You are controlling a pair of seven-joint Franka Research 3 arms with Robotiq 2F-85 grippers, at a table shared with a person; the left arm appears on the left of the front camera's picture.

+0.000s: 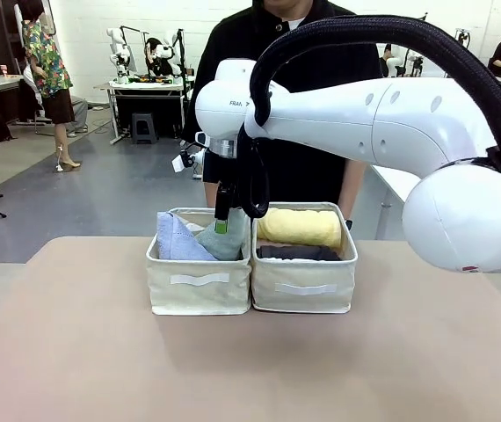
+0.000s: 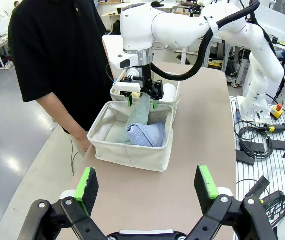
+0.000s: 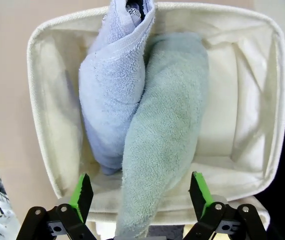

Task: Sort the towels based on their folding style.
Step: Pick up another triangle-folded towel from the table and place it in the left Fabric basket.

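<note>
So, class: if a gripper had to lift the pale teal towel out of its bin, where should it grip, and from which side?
Probably from above, on the upper end of the pale teal towel. It stands tilted in the left bin, leaning against the bin's right wall, so that end pokes up towards the rim. The open right gripper already straddles it there.
</note>
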